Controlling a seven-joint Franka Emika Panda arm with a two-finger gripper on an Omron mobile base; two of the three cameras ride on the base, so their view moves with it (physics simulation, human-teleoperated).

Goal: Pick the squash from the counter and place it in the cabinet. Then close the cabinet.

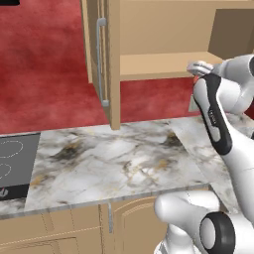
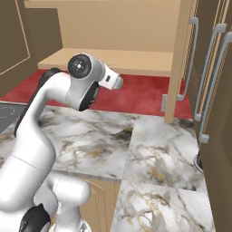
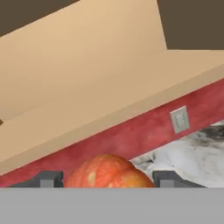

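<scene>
The squash [image 3: 105, 173], orange-red and round, sits between the two dark fingertips at the bottom of the hand view, and my gripper [image 3: 107, 179] is shut on it. In the left base view the gripper [image 1: 199, 68] is raised level with the front edge of the open cabinet's shelf [image 1: 163, 64], at its right end. The cabinet's tan floor panel [image 3: 87, 87] spreads above the squash in the hand view, close ahead. Its left door [image 1: 101, 54] stands open. The marble counter [image 1: 124, 158] lies well below the hand.
A black stovetop [image 1: 15, 163] borders the counter on the left. A grey wall outlet [image 3: 180, 120] sits on the red wall under the cabinet. Tall brown doors with silver handles [image 2: 217, 68] stand close on the right. The arm's wrist [image 2: 81, 68] is in front of the shelf.
</scene>
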